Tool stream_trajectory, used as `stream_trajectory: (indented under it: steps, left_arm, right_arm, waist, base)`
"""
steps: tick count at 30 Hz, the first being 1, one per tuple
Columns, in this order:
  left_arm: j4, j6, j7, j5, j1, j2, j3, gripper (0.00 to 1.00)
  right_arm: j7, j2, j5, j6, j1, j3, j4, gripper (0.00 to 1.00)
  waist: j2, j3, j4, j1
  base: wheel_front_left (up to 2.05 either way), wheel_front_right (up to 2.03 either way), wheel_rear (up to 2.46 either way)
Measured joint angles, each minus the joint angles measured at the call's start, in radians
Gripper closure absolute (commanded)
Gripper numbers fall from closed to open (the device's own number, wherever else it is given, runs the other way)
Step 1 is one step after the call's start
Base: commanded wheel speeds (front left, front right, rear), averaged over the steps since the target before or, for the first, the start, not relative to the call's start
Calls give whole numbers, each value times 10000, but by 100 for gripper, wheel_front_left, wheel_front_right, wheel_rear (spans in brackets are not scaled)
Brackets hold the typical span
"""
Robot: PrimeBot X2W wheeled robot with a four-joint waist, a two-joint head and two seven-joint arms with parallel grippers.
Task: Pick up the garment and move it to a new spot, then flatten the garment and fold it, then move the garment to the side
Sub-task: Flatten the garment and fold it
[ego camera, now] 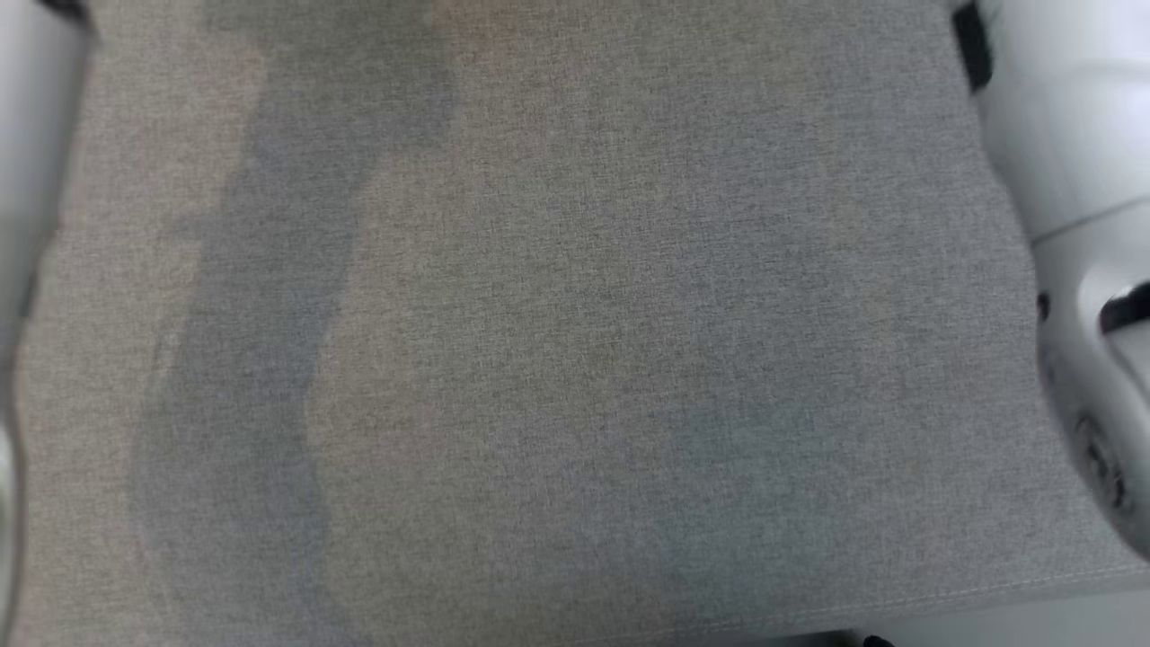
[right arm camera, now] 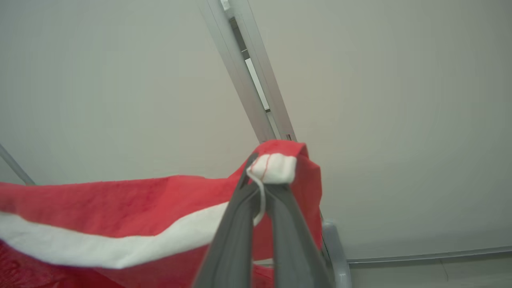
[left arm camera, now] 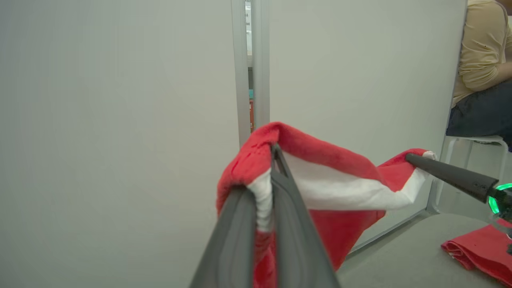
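While both grippers held the garment (left arm camera: 340, 188) up in the air, the first step, picking it up and moving it, looked to be in hand. The left gripper (left arm camera: 275, 154) was pinched tight on one red-and-white corner. The right gripper (right arm camera: 259, 180) was pinched tight on the other corner, on a small white bit. The cloth hung stretched between them. Next, I think, it had to come down flat on the grey top (ego camera: 575, 359), with both corners kept level. That top had lots of open room, and its front edge ran low in the head view. Another red cloth (left arm camera: 480, 248) lay on it near the right gripper, and a person (left arm camera: 480, 52) sat beyond, so care was needed there.
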Motion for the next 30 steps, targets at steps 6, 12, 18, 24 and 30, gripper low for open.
stream_trajectory:
  steps: [6,12,18,24,30]
  left_arm:
    - [-1024,2,-2,748,3046,-178,575,100]
    - [-2105,2,-2,1649,6237,-704,1557,100]
    - [-2993,2,-4,2470,9491,-1034,2353,100]
    - [-3499,2,-2,3012,11546,-1081,2385,100]
    - [-3983,2,-4,3300,13285,-1076,2136,100]
  right_arm:
    - [0,-15,-161,0,2567,155,-918,100]
    - [0,-198,150,0,5176,614,-2008,100]
    - [0,-554,734,0,7977,991,-3204,100]
    - [0,-920,1001,0,10167,1172,-4036,100]
    - [0,-1197,1227,0,12007,1028,-4930,100]
  waist:
    - [0,-350,54,-1]
    - [0,-822,-5,0]
    - [0,-1450,-151,-1]
    - [0,-2115,-226,-1]
    - [0,-2766,-278,-2]
  base:
    - [0,0,0]
    - [0,0,0]
    - [0,0,0]
    - [0,0,0]
    - [0,0,0]
